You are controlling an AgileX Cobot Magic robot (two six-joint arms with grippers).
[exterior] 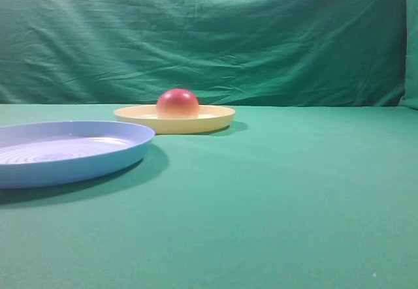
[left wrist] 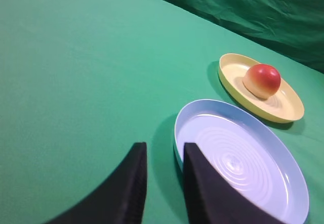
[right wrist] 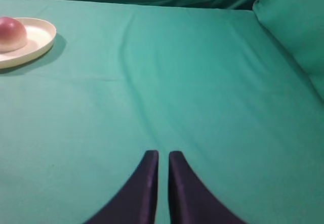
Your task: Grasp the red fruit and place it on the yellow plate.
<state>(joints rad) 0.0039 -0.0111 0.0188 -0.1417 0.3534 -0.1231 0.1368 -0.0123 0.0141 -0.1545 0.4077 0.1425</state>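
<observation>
Since the red fruit (exterior: pixel 177 103) already sits flat side down on the yellow plate (exterior: pixel 215 119), at the far side of the table (exterior: pixel 294 191), I judge the placing done and the step in hand to be holding clear. My left gripper (left wrist: pixel 163 176) hangs near the blue plate (left wrist: pixel 291 173), its fingers a narrow gap apart with nothing between them; my right gripper (right wrist: pixel 163 176) hovers over bare cloth well right of the fruit, its fingers almost pressed together, also empty. To finish well I would keep both arms high and back, avoid brushing the blue plate's near rim, and leave the fruit untouched so it cannot slide.
</observation>
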